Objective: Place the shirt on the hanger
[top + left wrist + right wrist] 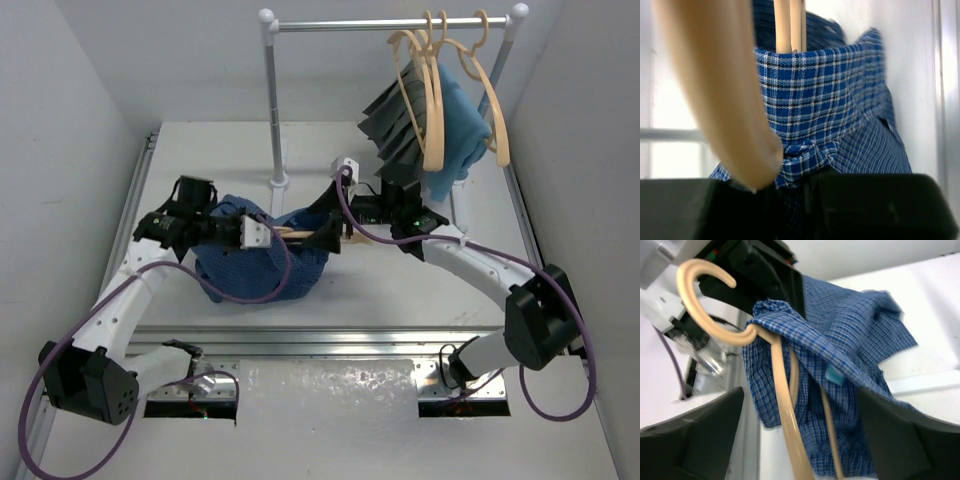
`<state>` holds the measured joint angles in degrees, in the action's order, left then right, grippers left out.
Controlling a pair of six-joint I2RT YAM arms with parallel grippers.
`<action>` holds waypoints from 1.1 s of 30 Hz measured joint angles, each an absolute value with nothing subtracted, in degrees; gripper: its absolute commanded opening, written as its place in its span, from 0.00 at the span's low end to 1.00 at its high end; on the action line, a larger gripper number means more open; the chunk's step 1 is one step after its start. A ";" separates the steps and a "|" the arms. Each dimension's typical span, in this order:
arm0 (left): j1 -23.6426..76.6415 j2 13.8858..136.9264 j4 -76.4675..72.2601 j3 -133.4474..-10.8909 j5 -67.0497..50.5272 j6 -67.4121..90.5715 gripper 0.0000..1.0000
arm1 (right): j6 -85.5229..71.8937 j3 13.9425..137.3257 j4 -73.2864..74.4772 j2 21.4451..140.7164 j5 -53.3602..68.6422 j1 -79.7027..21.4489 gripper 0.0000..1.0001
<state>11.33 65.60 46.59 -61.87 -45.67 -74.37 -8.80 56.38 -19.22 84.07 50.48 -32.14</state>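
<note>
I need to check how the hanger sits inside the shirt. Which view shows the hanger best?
Right wrist: the hanger shows its whole hook and its arms running under the shirt. Left wrist shows a blurred hook close up; top shows only a short sliver.

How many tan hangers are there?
4. Three hangers hook on the rail; one hanger sits inside the shirt. More may hide behind the clothes.

The shirt (855,330) was dark blue with a fine white-and-black check; the hanger (784,405) pale tan; the hanging cloth (463,112) plain lighter blue; the pleated garment (390,120) dark grey.
</note>
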 measured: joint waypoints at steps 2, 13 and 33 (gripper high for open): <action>11.51 63.72 46.76 -58.89 -43.79 -74.63 0.00 | -9.28 54.76 -18.65 82.21 48.53 -32.45 0.99; 11.57 63.18 49.01 -57.82 -40.23 -79.31 0.00 | -21.02 49.50 -15.25 72.49 29.21 -30.46 0.36; 11.31 61.60 50.57 -57.87 -41.43 -80.66 0.00 | -35.88 46.02 -23.97 94.80 29.39 -30.30 0.00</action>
